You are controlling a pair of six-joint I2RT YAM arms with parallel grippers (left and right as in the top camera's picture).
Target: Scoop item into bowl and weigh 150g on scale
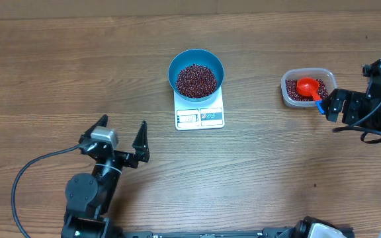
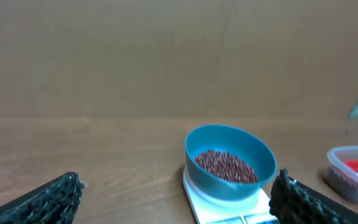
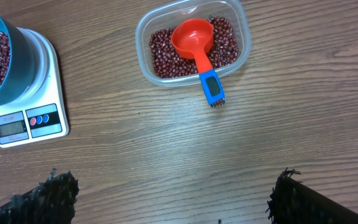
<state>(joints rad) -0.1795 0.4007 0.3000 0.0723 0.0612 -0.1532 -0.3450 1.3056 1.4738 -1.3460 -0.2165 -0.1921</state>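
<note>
Beans (image 1: 196, 79) heaped in blue bowl (image 1: 174, 71); bowl sits on scale (image 1: 200, 118), mid-desk (image 1: 45, 66). More beans in clear tub (image 3: 143, 43) off to the right. Red scoop (image 3: 192, 38) lies in it, cup down in the beans, blue handle out over the rim. Handle's long axis runs from tub toward right hand (image 3: 174, 180), which is near it, fingers spread, holding nothing. Left hand (image 1: 122, 129) likewise spread and empty, well apart on bowl's other side. Any further scooping looks like the right hand's job.
</note>
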